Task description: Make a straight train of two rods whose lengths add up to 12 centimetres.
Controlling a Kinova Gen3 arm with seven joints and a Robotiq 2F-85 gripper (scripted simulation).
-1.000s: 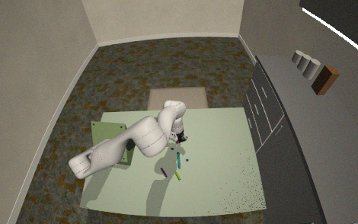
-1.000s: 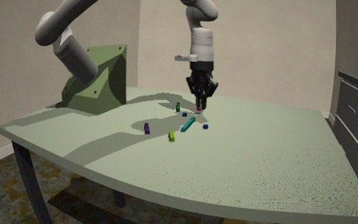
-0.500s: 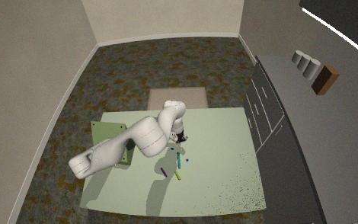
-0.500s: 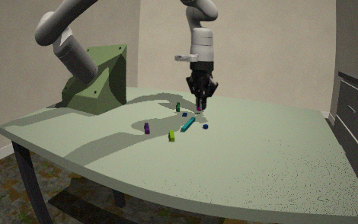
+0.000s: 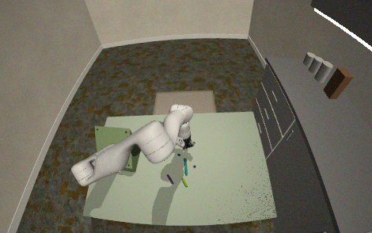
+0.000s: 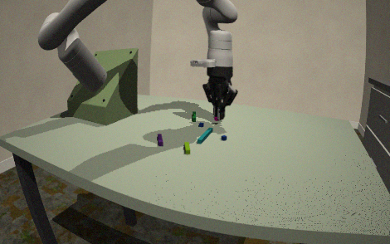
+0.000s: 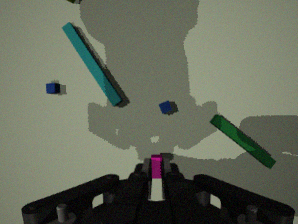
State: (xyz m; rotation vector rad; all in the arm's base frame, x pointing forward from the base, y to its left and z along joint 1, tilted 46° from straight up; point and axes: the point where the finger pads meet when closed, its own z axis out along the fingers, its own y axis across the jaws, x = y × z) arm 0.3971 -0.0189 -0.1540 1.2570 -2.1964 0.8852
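While vertical, gripper (image 6: 218,117) w/ magenta rod (image 7: 156,168).

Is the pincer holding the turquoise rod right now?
No, the pincer grips a magenta rod, while the turquoise rod lies on the table.

The magenta rod (image 7: 156,168) is clamped between the tool's (image 6: 219,113) fingers, low over the table (image 6: 269,174) and near the far end of the turquoise rod (image 6: 205,135). The turquoise rod lies flat, with the green rod (image 7: 242,140), two blue rods (image 7: 168,107) (image 7: 53,87), the lime rod (image 6: 187,148) and the purple rod (image 6: 159,139) lying apart around it.
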